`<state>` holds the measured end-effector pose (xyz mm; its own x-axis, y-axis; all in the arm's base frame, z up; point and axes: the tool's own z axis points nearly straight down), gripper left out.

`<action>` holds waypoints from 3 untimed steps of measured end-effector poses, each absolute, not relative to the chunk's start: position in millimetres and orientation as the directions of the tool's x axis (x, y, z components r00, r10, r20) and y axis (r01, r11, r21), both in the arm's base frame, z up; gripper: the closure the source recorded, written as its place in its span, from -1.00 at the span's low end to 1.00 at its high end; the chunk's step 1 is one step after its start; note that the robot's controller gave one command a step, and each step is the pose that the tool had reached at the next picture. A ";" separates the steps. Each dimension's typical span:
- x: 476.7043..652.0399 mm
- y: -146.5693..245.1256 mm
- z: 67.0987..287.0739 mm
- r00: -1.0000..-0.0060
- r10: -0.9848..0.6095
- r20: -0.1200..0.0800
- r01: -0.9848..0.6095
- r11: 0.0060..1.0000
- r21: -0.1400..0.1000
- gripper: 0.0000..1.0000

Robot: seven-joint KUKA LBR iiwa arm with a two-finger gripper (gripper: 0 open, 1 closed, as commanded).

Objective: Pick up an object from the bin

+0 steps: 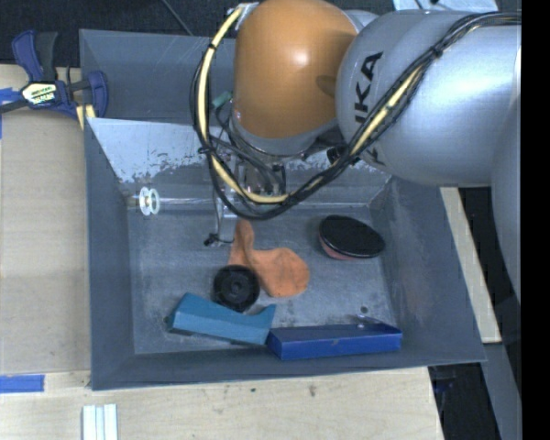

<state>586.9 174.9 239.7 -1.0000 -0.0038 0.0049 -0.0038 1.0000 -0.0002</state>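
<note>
One camera looks down at the bin [111, 273], arm [440, 90] entering from right.

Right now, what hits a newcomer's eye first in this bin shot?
The arm's orange wrist cover dominates the top, its gripper hanging below. At the gripper lies an orange-tan piece beside a black round knob; a light blue block and dark blue box line the near wall of the bin.
</note>
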 end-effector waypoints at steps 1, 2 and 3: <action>588.1 173.8 245.0 -1.000 0.000 -0.003 0.000 1.000 0.001 -1.00; 559.2 128.0 217.1 -0.998 -0.059 -0.006 -0.059 0.998 0.002 -1.00; 545.2 106.7 178.7 -0.998 -0.065 -0.004 -0.065 0.998 -0.002 -1.00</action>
<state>545.2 106.7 178.7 -0.9979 -0.0647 -0.0038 -0.0647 0.9979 -0.0016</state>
